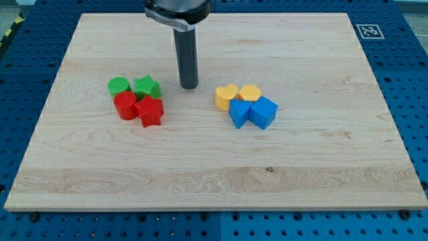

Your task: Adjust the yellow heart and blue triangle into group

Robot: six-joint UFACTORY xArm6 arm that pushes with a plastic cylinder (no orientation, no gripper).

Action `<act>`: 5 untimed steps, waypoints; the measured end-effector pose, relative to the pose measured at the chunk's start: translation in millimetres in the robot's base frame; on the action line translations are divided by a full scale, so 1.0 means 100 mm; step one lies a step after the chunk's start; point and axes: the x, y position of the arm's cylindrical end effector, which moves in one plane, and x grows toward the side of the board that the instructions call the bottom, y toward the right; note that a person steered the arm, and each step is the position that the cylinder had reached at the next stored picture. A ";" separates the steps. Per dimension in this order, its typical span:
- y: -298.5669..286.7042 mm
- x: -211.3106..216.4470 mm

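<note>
The yellow heart point(226, 97) lies right of the board's middle, touching a yellow hexagon point(250, 93) on its right. The blue triangle point(239, 114) sits just below the heart, touching it and a blue cube point(263, 112) on its right. These form one tight cluster. My tip point(190, 86) rests on the board to the view's left of the yellow heart, about a block's width away, between the two clusters.
A second cluster lies at the view's left: a green round block point(119, 86), a green star point(146, 87), a red round block point(125, 105) and a red star point(150, 111). The wooden board point(214, 174) sits on a blue perforated table.
</note>
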 end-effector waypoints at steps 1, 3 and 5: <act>0.06 0.13; 0.29 0.42; 0.54 0.55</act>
